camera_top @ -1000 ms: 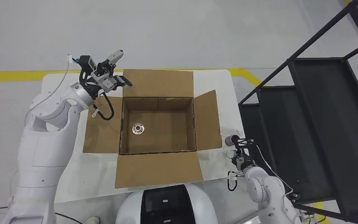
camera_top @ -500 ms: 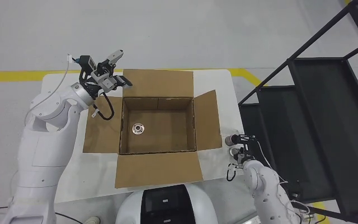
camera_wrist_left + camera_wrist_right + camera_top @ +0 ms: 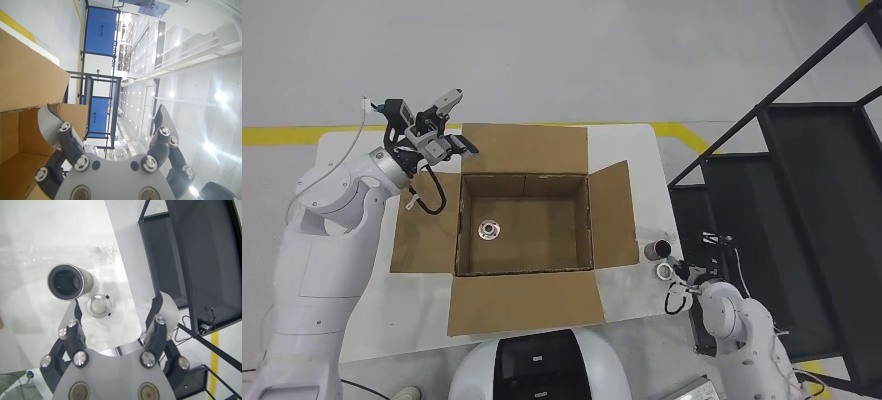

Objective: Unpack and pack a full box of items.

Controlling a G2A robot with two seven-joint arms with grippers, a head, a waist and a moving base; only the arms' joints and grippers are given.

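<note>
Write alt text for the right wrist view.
The open right gripper hangs above the corner of a white table, holding nothing. Beyond it sit a hollow metal cylinder and, beside it, a small metal ring; a black rack stands past the table's edge.

The box (image 3: 525,150) is plain brown corrugated cardboard, matt, and its cut edges look rough and fluted in the left wrist view. On its floor lies a small flanged ring (image 3: 488,231) of bright metal. The tabletop (image 3: 28,237) is white, smooth and faintly glossy, with soft reflections. On it, the cylinder (image 3: 86,280) is brushed silvery metal with a dark, matt lining in its bore. The notched ring (image 3: 99,306) beside it is polished metal. The left hand (image 3: 104,108) and the right hand (image 3: 118,299) both have smooth pale grey finger shells, black rubbery-looking pads, and a satin metal plate with shiny screws.
</note>
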